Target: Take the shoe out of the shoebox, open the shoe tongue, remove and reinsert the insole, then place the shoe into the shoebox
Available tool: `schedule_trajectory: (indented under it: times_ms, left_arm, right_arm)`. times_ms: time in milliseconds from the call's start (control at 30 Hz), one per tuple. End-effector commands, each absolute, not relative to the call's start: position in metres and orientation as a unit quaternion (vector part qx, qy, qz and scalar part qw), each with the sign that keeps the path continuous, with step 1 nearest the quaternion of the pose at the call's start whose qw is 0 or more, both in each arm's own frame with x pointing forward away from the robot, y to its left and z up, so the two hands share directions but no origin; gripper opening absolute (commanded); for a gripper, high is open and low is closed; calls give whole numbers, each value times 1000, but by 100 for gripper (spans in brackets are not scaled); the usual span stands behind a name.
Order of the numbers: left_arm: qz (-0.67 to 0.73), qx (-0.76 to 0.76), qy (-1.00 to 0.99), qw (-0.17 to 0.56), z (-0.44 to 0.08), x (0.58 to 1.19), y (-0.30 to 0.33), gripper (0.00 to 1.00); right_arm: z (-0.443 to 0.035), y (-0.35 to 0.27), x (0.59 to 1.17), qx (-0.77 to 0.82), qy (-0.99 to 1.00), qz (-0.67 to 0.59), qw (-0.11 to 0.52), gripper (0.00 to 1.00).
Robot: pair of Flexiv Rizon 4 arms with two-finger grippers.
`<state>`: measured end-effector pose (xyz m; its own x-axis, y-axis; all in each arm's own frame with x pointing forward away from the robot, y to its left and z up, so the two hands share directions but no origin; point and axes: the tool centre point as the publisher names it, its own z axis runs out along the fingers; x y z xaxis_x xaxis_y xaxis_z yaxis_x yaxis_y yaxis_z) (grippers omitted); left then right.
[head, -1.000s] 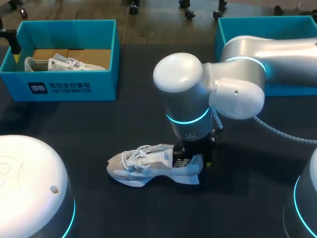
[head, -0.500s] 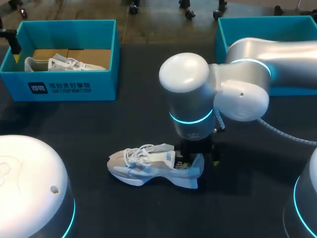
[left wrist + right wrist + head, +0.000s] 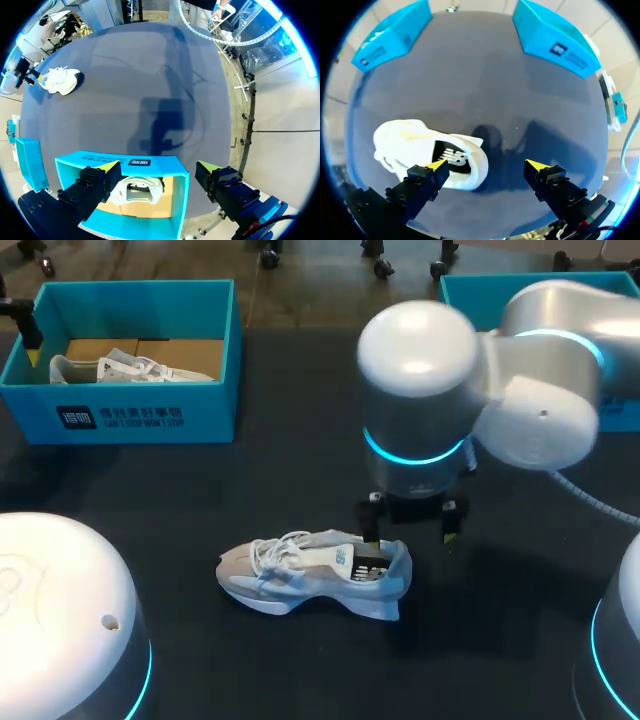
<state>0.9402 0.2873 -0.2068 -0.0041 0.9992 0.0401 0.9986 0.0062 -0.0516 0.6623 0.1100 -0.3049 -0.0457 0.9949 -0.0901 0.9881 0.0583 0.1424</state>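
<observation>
A pale grey and white shoe (image 3: 300, 575) lies on its sole on the dark table, toe to the left. My right gripper (image 3: 410, 528) hangs open just above and behind its heel, touching nothing. In the right wrist view the shoe (image 3: 420, 150) sits beside one finger of that gripper (image 3: 486, 165), with nothing between the fingers. My left gripper (image 3: 159, 170) is open over the blue shoebox (image 3: 165, 162) at the table's far left, where a second white shoe (image 3: 137, 189) lies inside.
The left shoebox (image 3: 140, 420) with its shoe (image 3: 130, 368) stands at the back left. Another blue box (image 3: 470, 295) stands at the back right, partly behind my right arm. Bare dark tabletop lies around the loose shoe.
My right gripper has opened and let go of the shoe's heel, then risen and shifted right. The shoe's heel has settled onto the table. The left arm has not moved.
</observation>
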Motion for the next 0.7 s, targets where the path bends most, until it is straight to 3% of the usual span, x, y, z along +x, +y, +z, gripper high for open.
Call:
schedule_trajectory:
  times_ms: [33,200,267,600,700]
  left_arm:
    - [2,-705,-708,32,-207,939,287,100]
    - [2,-705,-708,32,-207,939,287,100]
    - [2,-705,-708,32,-207,939,287,100]
    - [2,-705,-708,32,-207,939,287,100]
    - [2,-705,-708,32,-207,939,287,100]
  right_arm:
    - [-263,65,654,637,759,131,26,100]
    - [-250,58,657,570,803,175,9,100]
    - [-250,54,662,566,824,22,13,100]
    - [-250,54,662,566,824,22,13,100]
    - [-260,42,664,505,848,161,-13,100]
